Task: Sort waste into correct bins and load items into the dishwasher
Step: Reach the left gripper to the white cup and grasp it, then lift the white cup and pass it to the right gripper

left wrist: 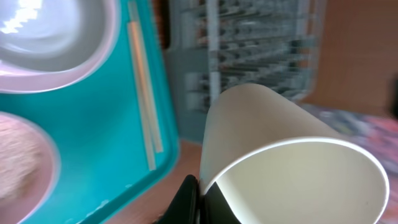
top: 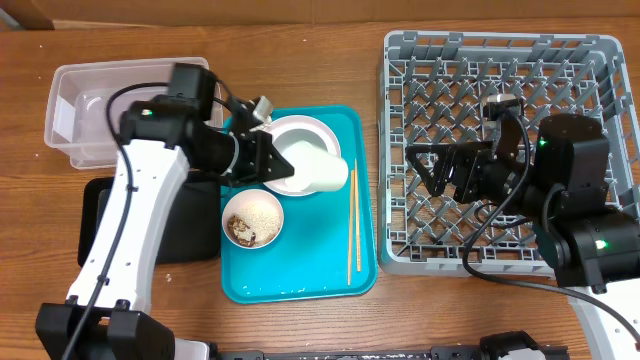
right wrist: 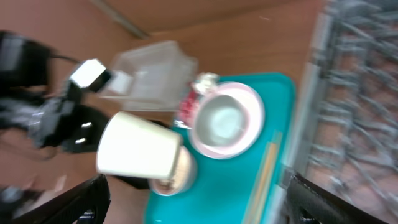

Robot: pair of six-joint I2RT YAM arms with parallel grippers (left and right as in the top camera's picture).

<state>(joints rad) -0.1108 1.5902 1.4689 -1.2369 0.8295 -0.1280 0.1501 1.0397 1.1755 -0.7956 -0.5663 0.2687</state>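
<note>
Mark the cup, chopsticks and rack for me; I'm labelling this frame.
cup (top: pixel 328 173), overhead view, on its white side wall.
chopsticks (top: pixel 351 225), overhead view, about midway along their length.
rack (top: pixel 450 41), overhead view, on its far rim.

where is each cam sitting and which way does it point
Overhead: above the table, facing straight down on tray, rack, left arm and right arm.
Left wrist: over the tray's edge, facing the rack; left gripper pinches the cup at bottom.
Right wrist: over the rack, facing back at the tray; right gripper open, fingers at the bottom corners.
Both wrist views share cup and chopsticks.
</note>
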